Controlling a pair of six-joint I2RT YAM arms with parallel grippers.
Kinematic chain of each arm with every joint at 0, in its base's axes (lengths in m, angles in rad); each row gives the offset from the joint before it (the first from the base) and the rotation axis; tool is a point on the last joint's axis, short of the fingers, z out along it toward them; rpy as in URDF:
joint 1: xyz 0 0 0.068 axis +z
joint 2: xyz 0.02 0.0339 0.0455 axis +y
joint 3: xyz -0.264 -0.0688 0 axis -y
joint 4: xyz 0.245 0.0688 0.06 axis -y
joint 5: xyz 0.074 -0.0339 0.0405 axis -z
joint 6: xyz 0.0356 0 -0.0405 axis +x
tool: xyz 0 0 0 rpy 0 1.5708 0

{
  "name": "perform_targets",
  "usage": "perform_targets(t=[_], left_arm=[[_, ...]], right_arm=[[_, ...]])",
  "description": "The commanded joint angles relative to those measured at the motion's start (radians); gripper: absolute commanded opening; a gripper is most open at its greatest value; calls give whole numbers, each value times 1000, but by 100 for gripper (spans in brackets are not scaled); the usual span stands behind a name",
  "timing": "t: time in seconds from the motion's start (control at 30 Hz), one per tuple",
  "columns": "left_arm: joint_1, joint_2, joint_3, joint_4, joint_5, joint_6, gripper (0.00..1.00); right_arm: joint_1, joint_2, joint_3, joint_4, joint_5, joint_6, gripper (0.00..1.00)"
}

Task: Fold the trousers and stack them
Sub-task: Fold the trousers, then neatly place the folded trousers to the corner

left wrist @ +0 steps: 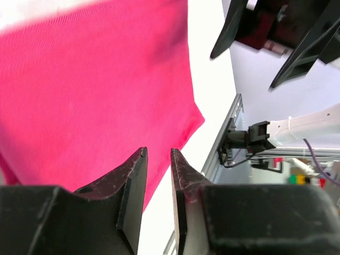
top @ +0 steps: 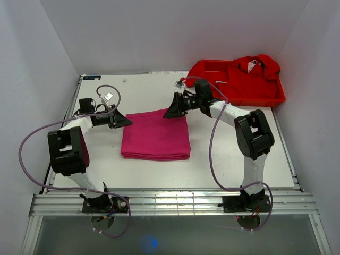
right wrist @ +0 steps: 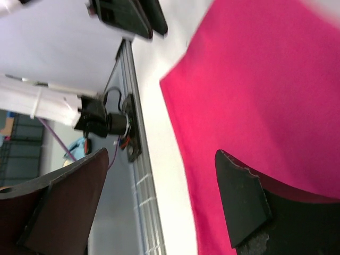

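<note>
We start at the left gripper [left wrist: 158,151]; its two black fingers [left wrist: 130,180] stand only a little apart, a narrow slit between them, and nothing is caught in that slit; it is released, not grasping; in its own wrist view the tips hang over the edge of the trousers [left wrist: 95,90], pink cloth on one side of the slit and white table on the other; whether the tips touch the cloth we cannot tell.

The right gripper [right wrist: 162,154] is spread wide; its fingers [right wrist: 241,202] are far apart with nothing between them; it too holds nothing; one finger lies over the pink cloth, the other over the bare surface beside it.

From above we see the trousers [top: 155,139] folded into a flat, nearly square bundle in the middle of the table [top: 228,159], with the thick folded edge toward the arm bases; the left gripper [top: 126,121] points at the far left corner of the bundle; the right gripper [top: 167,113] sits over its far edge, toward the right corner; the bundle lies between the two.

Further out, a red tray [top: 273,101] rests at the far right corner of the table, well apart from the trousers; a bright red garment [top: 249,71] is heaped in it; purple cables [top: 211,154] loop from both arms; a metal rail [top: 170,202] runs along the near edge.
</note>
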Motion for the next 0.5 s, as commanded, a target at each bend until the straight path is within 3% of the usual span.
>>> perform_targets(t=[0.0, 0.2, 0.3, 0.47], left_arm=[[-29, 17, 26, 194, 0, -138, 36], [-41, 282, 109, 492, -49, -367, 36], [-41, 399, 190, 479, -74, -361, 35], [-38, 448, 272, 385, -128, -272, 35]], right_arm=[[-62, 76, 90, 107, -7, 46, 85], [-123, 289, 168, 271, -1, 205, 79], [-134, 379, 206, 308, 5, 232, 77], [-151, 436, 268, 261, 53, 192, 73]])
